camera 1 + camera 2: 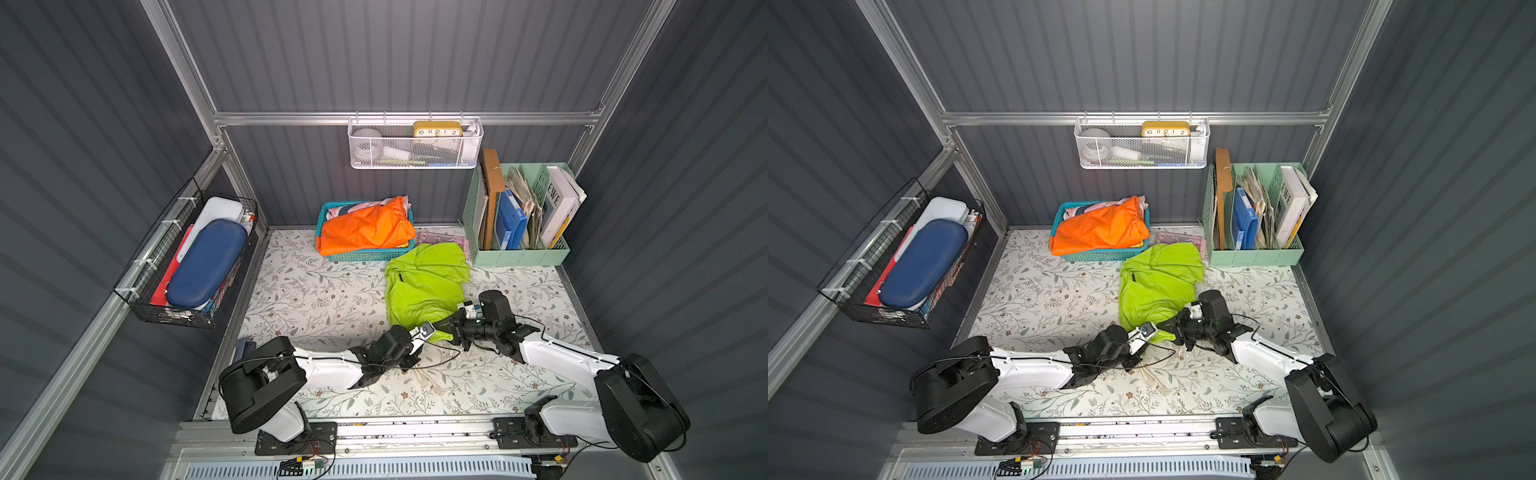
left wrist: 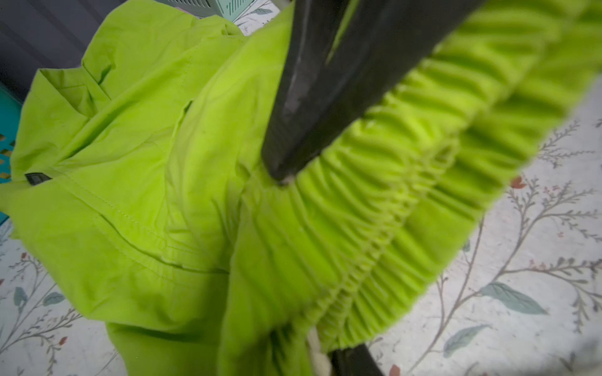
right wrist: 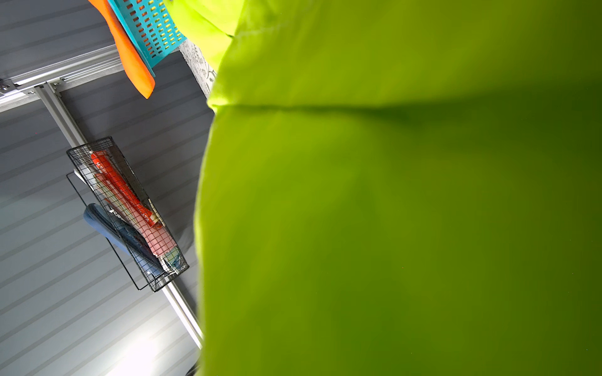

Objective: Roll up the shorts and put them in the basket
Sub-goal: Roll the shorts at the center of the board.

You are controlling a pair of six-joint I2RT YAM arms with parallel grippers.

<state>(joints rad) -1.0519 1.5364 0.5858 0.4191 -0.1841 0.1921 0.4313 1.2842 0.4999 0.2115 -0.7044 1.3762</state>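
My left gripper is closing on the gathered elastic waistband of the shorts, with black fingers on either side and the cream drawstring by the lower one. My right gripper is just beside it at the same edge. Fabric covers its camera, so I can't tell its grip. The shorts spread beyond both grippers on the floral mat: smooth lime cloth, small black tag. Further past: slotted teal basket holding an orange garment, mint file holder, book reading "EWE". The yellow clock shows 10 11 12 1 2.
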